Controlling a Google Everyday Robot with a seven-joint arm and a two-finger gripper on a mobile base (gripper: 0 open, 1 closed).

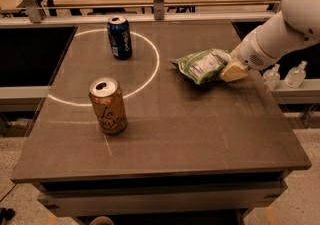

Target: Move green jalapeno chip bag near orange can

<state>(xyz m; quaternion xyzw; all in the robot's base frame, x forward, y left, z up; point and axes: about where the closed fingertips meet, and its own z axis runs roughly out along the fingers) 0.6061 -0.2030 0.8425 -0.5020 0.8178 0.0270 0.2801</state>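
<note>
The green jalapeno chip bag (202, 65) is light green and crinkled, with a white printed panel, at the right middle of the table. My gripper (231, 70) comes in from the right on a white arm and is closing on the bag's right end, with the bag still resting on the tabletop. The orange can (107, 105) stands upright at the front left, well apart from the bag, just outside the white circle line.
A dark blue can (120, 37) stands at the back left inside the white painted circle (155, 64). Two small clear bottles (285, 75) sit on a ledge off the brown table's (200, 139) right edge. A rail and desk run behind.
</note>
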